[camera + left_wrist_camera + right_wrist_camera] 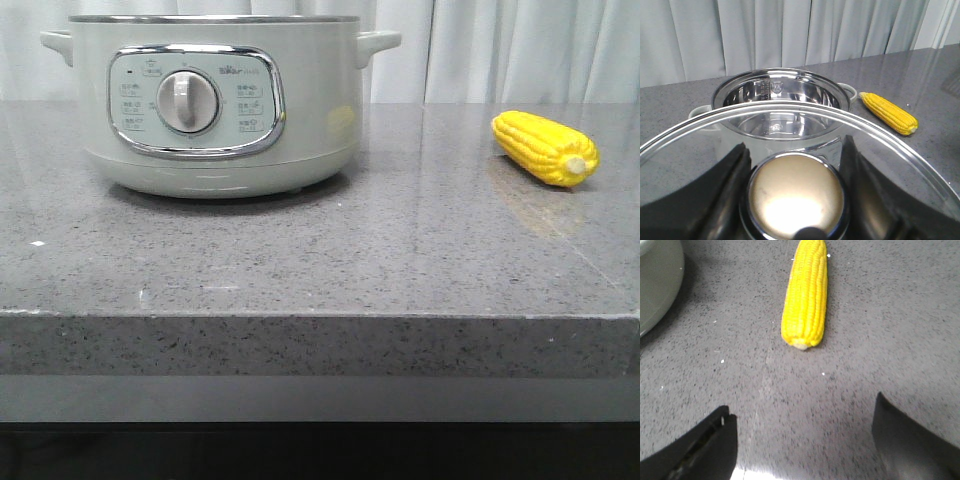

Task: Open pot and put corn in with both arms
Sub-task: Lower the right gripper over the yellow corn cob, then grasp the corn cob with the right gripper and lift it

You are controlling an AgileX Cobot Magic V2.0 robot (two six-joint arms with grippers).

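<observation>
The pale mint-white pot stands at the table's back left with its steel rim bare. In the left wrist view the pot is open, with its shiny inner bowl empty. My left gripper is shut on the round knob of a glass lid, held above and in front of the pot. The yellow corn lies on the table at the right, stub end toward the front. It also shows in the left wrist view. My right gripper is open and empty, a little short of the corn. Neither gripper shows in the front view.
The grey speckled stone table has its front edge close to the camera. White curtains hang behind it. The pot's side shows at the edge of the right wrist view, apart from the corn.
</observation>
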